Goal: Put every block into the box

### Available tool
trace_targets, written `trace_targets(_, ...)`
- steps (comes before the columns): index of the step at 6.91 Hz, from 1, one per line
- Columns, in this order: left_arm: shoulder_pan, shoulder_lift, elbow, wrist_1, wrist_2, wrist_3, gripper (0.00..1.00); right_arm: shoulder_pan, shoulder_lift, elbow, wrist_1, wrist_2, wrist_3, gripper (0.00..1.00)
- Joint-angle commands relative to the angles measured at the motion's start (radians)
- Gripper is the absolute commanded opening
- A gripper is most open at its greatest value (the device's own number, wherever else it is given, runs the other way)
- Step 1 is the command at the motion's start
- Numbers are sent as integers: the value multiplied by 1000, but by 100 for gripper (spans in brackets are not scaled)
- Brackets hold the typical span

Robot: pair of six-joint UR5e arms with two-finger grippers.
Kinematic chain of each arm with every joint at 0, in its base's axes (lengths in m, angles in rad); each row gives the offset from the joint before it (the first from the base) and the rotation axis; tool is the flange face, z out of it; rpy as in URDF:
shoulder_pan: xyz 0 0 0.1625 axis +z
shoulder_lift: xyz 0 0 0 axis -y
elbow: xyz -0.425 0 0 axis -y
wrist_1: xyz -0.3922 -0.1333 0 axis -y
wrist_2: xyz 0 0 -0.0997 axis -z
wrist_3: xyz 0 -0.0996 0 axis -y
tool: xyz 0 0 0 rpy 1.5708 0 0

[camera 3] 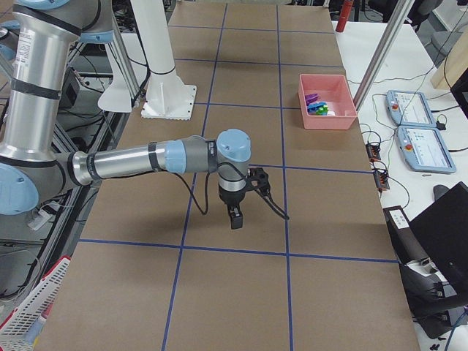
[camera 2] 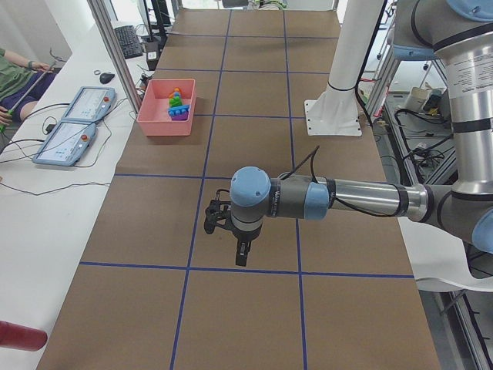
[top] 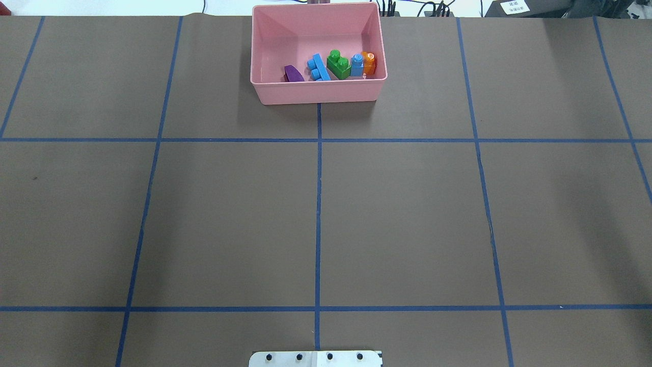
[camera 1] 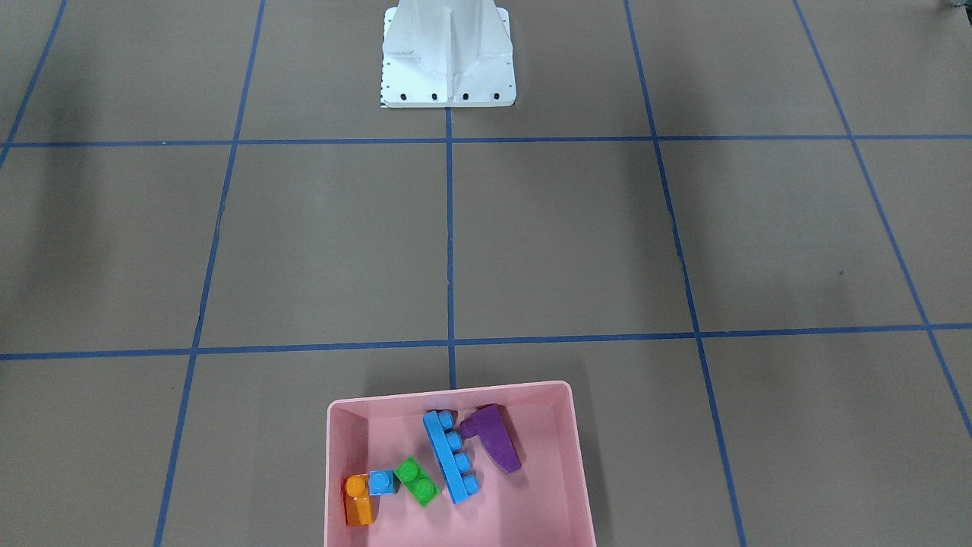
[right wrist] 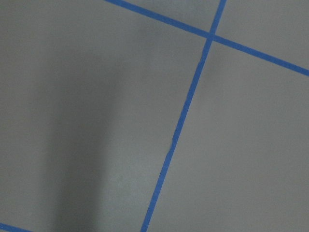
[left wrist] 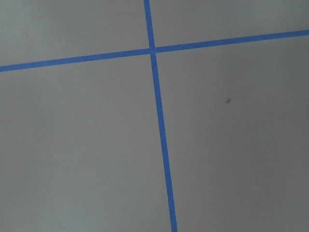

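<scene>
The pink box [camera 1: 448, 389] stands at the table's far edge from the robot, on the centre line [top: 316, 94]. All five blocks lie inside it: orange one-stud [camera 1: 358, 497], small blue cube [camera 1: 380, 482], green two-stud [camera 1: 417, 481], long blue four-stud [camera 1: 451, 456] and purple wedge [camera 1: 495, 438]. My left gripper [camera 2: 241, 257] hangs over bare table far from the box, seen only in the exterior left view; I cannot tell if it is open. My right gripper [camera 3: 235, 217] likewise shows only in the exterior right view; I cannot tell its state. Neither holds a block that I can see.
The white robot base [camera 1: 448, 61] stands at the near middle of the table. Blue tape lines [top: 318, 204] grid the brown surface. Two teach pendants [camera 2: 77, 116] and cables lie on the side table beyond the box. Both wrist views show only table and tape.
</scene>
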Motion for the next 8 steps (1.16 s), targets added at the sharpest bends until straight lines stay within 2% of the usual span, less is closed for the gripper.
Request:
trace_targets(1, -1, 2, 0, 4, -3, 3, 100, 11, -63, -2, 90, 4, 96, 100)
trace_targets(4, -1, 2, -3, -2, -3, 3, 100, 11, -59, 0, 113, 6, 109, 100)
trace_targets(6, -2, 4, 1, -4, 6, 3, 100, 11, -59, 2, 121, 70, 108, 100)
trace_targets(8, -7, 4, -2, -4, -3, 3, 100, 10, -54, 3, 122, 68, 108, 100)
